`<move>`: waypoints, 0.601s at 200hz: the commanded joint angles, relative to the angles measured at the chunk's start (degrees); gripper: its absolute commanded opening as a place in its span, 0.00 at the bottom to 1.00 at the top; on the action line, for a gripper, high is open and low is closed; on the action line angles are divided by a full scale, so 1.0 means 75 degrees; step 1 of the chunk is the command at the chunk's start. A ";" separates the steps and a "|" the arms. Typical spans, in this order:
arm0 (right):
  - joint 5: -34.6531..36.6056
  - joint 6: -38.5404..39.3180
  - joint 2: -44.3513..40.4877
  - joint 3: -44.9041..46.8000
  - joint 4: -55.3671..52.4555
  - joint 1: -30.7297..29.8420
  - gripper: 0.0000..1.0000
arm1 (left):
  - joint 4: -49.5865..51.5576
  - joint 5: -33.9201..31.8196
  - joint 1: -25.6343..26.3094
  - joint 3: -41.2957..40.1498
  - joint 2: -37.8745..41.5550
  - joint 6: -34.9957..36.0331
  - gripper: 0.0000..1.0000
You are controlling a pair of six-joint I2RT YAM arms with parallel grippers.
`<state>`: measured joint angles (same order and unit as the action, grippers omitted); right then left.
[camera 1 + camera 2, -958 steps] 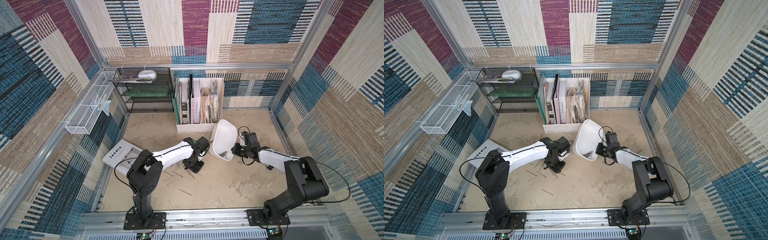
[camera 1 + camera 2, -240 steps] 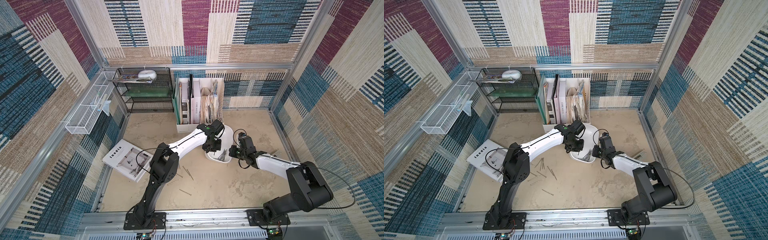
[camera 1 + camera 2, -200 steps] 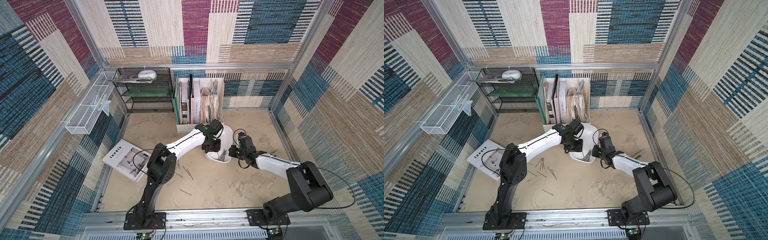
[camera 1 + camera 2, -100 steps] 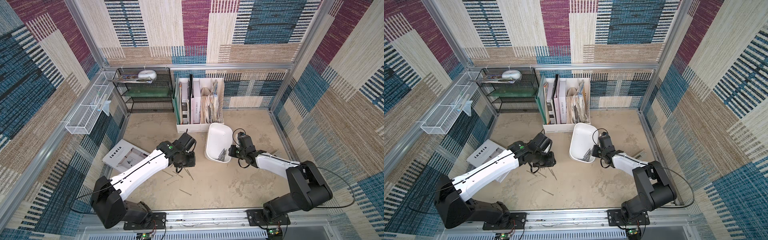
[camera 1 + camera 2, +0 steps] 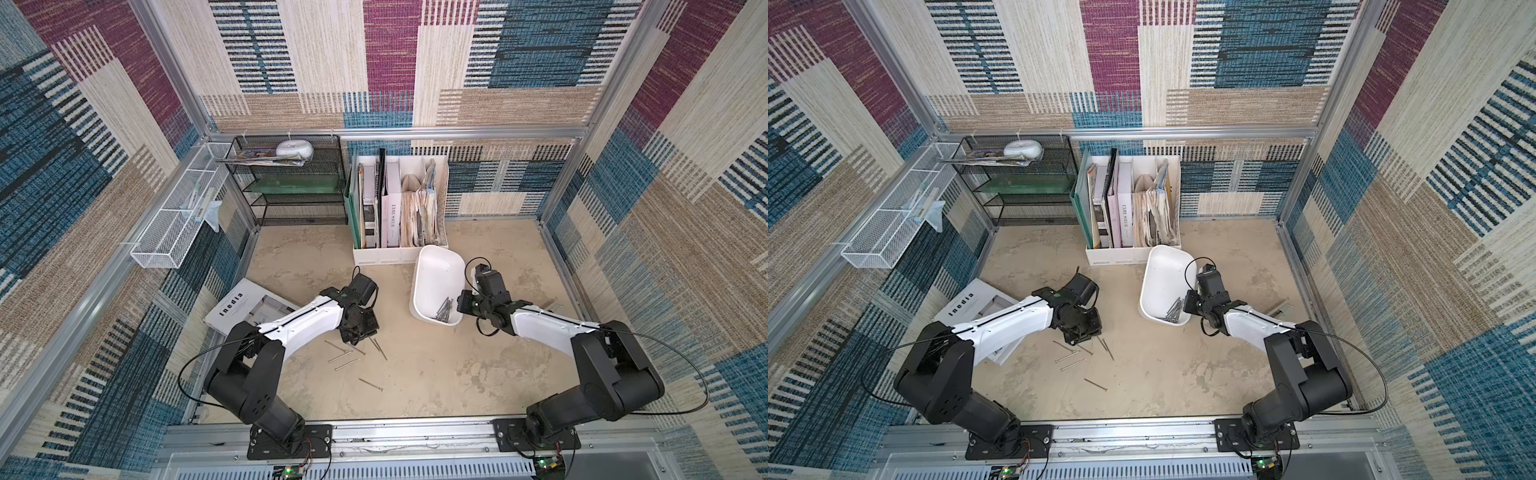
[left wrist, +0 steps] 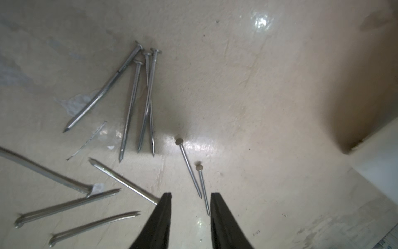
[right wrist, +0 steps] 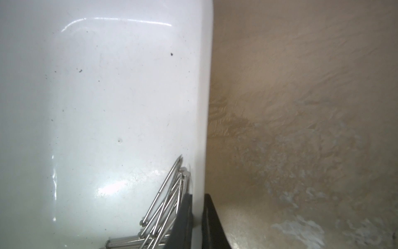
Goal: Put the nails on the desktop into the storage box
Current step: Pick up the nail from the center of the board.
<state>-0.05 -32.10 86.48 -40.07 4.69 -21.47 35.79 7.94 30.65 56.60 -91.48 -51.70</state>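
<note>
Several nails [image 5: 346,365] are lying on the desktop [image 5: 436,374], at eight o'clock from the box [image 5: 437,272]. The left gripper [image 6: 190,195] is coming back there from the box, spread and probably empty, so another pick is starting. The right gripper [image 7: 197,197] is pinching the box wall.

The right pincer [image 7: 197,207] pinches the wall of the white box [image 7: 107,97]. Shiny nails [image 7: 165,204] lie piled inside. The sandy tabletop [image 7: 301,107] is beside it.
</note>
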 commanded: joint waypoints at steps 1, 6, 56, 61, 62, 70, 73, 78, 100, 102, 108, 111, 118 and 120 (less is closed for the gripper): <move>0.0108 0.0198 0.0095 0.0080 -0.0351 -0.0019 0.00 | -0.0228 0.0200 -0.0086 0.0101 -0.0231 -0.0185 0.35; 0.0128 0.0202 0.0115 0.0076 -0.0343 -0.0013 0.00 | -0.0217 0.0237 -0.0081 0.0150 -0.0311 -0.0184 0.35; 0.0142 0.0295 0.0302 0.0075 -0.0252 -0.0018 0.00 | -0.0073 0.0129 -0.0103 0.0236 -0.0903 -0.0226 0.32; 0.0131 0.0308 0.0333 0.0066 -0.0253 -0.0020 0.00 | -0.0045 0.0093 -0.0108 0.0249 -0.0947 -0.0220 0.32; 0.0133 0.0319 0.0337 0.0062 -0.0251 -0.0014 0.00 | -0.0036 0.0079 -0.0105 0.0248 -0.0949 -0.0220 0.32; 0.0119 0.0330 0.0395 0.0044 -0.0251 -0.0011 0.00 | -0.0003 0.0016 -0.0109 0.0241 -0.0998 -0.0220 0.32; 0.0109 0.0342 0.0415 0.0037 -0.0244 -0.0017 0.00 | -0.0008 -0.0002 -0.0120 0.0233 -0.1015 -0.0221 0.32; 0.0101 0.0342 0.0439 0.0044 -0.0236 -0.0019 0.00 | -0.0046 -0.0004 -0.0124 0.0213 -0.1030 -0.0220 0.32; 0.0073 0.0343 0.0572 0.0032 -0.0133 -0.0019 0.00 | -0.0003 -0.0080 -0.0168 0.0268 -0.1243 -0.0231 0.30; 0.0062 0.0351 0.0580 0.0028 -0.0130 -0.0019 0.00 | -0.0005 -0.0085 -0.0172 0.0270 -0.1267 -0.0231 0.30; 0.0033 0.0354 0.0614 0.0034 -0.0112 -0.0018 0.00 | -0.0026 -0.0097 -0.0183 0.0276 -0.1315 -0.0231 0.28; 0.0013 0.0348 0.0630 0.0029 -0.0110 -0.0019 0.00 | -0.0026 -0.0098 -0.0191 0.0281 -0.1333 -0.0234 0.27; 0.0008 0.0354 0.0656 0.0023 -0.0109 -0.0017 0.00 | -0.0014 -0.0098 -0.0207 0.0304 -0.1403 -0.0203 0.23; 0.0007 0.0348 0.0657 0.0014 -0.0112 -0.0019 0.00 | -0.0014 -0.0098 -0.0208 0.0299 -0.1427 -0.0198 0.21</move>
<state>-0.34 -31.68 90.30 -40.07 9.17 -21.50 35.44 8.80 29.43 59.07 -100.12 -53.58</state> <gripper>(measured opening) 0.107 0.277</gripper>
